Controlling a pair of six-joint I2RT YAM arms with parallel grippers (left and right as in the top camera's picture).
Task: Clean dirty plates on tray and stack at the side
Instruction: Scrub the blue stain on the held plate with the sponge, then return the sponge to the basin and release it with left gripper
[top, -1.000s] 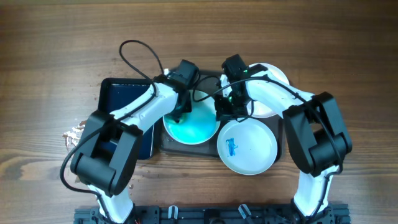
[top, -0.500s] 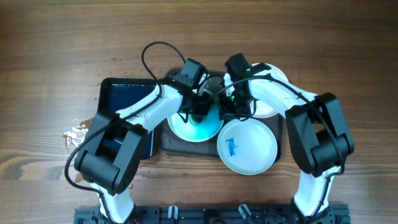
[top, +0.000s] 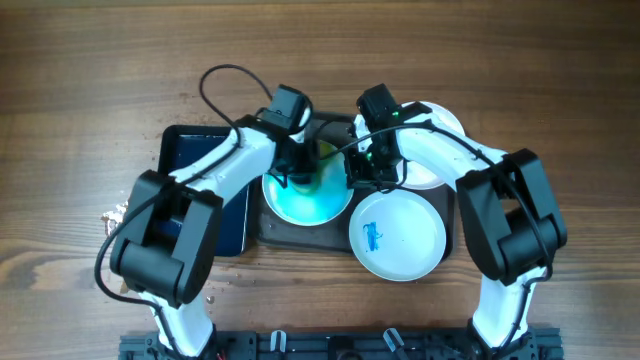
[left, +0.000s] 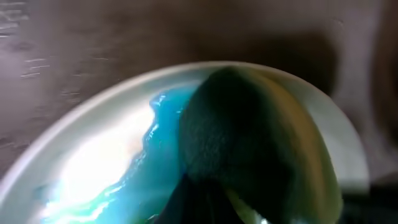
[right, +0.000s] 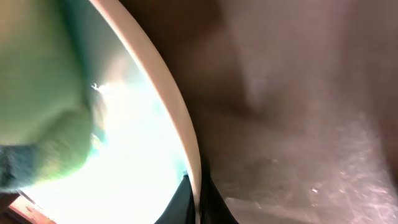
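Your left gripper (top: 300, 175) is clamped on the sponge (left: 249, 137) and presses it onto the upper part of the blue-washed plate (top: 305, 208). That plate sits at the left end of the tray (top: 272, 235), mid-frame in the overhead view. The wet blue paint spreads from the sponge toward the plate's lower left, so the left arm is the one placed to wipe it. Your right gripper (top: 358, 178) is closed on the same plate's right rim, which looks like it steadies the plate.
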